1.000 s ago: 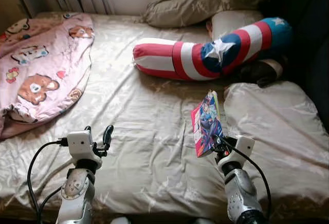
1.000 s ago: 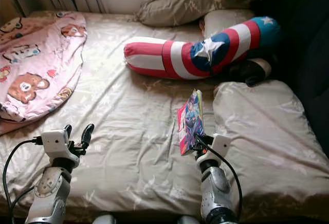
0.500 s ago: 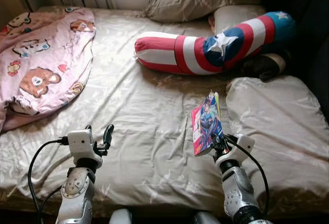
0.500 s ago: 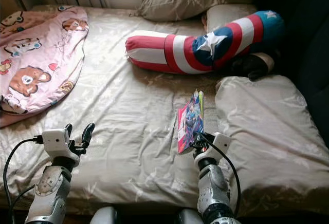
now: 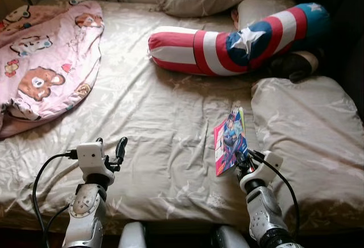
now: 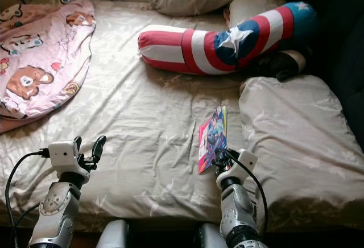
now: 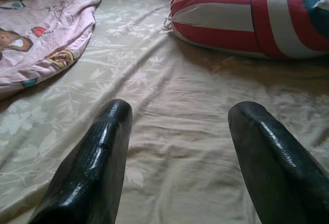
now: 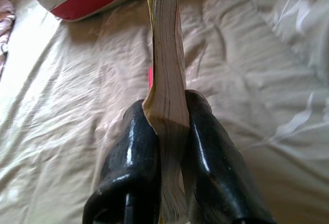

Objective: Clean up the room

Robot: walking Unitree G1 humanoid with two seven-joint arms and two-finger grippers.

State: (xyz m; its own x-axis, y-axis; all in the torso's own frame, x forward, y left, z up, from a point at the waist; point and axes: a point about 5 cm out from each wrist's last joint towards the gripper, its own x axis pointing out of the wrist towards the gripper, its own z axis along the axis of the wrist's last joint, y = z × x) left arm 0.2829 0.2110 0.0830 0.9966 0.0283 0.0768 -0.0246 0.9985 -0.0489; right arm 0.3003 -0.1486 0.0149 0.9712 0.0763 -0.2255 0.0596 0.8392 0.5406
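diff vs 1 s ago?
Mostly camera motion: the view shifted a little, so the robot moved, not the bedding. Right hand stays shut on the comic book, held upright over the bed sheet. Left hand stays open and idle. Nothing grabbed or released.

— how are my arms sitting?
— i'm holding both raised in front. the left gripper (image 5: 118,147) is hanging with its fingers (image 7: 92,167) spread apart.
— and the right gripper (image 8: 167,126)?
— it's pinching a book (image 5: 230,139) edge-on, upright.
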